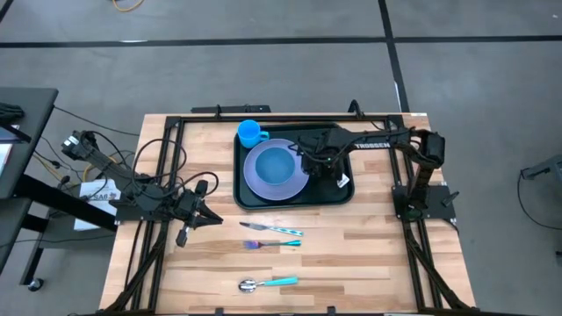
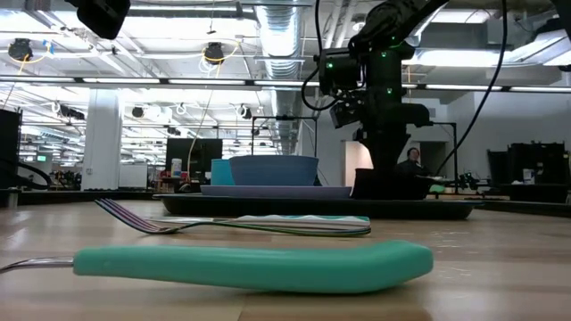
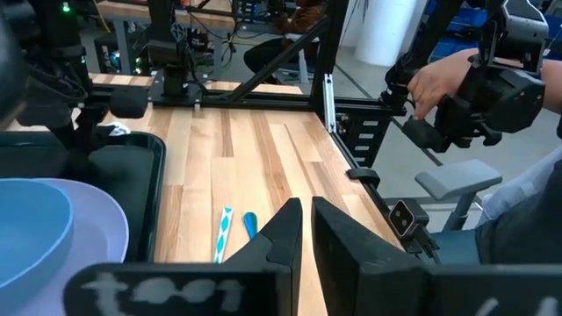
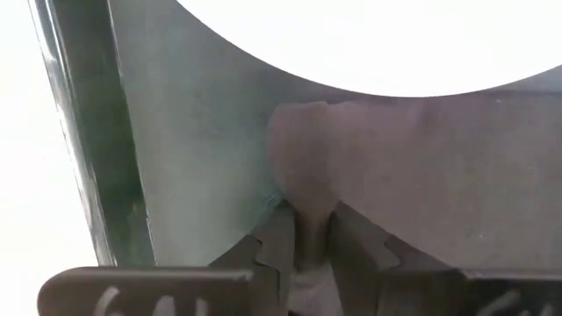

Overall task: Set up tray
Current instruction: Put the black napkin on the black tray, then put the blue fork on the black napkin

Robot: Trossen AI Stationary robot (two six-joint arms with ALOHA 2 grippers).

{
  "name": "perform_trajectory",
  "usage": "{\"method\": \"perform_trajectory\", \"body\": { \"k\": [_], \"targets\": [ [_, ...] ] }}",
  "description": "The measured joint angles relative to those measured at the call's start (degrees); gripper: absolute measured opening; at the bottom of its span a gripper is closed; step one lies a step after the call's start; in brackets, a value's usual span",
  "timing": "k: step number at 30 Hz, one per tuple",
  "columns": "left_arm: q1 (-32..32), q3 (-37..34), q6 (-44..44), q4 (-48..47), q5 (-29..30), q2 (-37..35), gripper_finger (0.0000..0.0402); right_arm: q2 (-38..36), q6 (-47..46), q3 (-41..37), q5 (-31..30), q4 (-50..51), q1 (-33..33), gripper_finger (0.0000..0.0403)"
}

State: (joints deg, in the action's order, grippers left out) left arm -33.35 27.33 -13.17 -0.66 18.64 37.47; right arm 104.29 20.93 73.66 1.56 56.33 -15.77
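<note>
The dark green tray lies at the table's far middle. It holds a lavender plate with a blue bowl and a blue cup. My right gripper reaches down over the tray's right half, beside the plate, and is shut on a dark napkin that lies on the tray floor. My left gripper rests shut and empty over the table's left side. My right gripper pinches the napkin's edge near a rounded corner between its two fingers, from above, pointing down. The napkin's remaining part lies spread on the tray floor beside the plate's rim.
A fork, a second utensil with a blue handle and a teal-handled spoon lie on the bare wood near the front. A white tag sits on the tray. A person's hand shows beyond the table.
</note>
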Motion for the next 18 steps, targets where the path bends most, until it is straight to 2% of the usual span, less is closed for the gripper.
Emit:
{"method": "perform_trajectory", "body": {
  "k": [9, 18],
  "targets": [
    [0.0, 0.02, -0.13, 0.08, -0.16, 0.0, 0.0015, 0.0, -1.01, 0.03, 0.03, 0.44, -0.07, 0.0118],
    [0.0, 0.02, -0.15, 0.11, -0.16, 0.0, 0.0015, 0.02, -1.66, 0.05, 0.01, 0.94, -0.07, 0.0199]
  ]
}}
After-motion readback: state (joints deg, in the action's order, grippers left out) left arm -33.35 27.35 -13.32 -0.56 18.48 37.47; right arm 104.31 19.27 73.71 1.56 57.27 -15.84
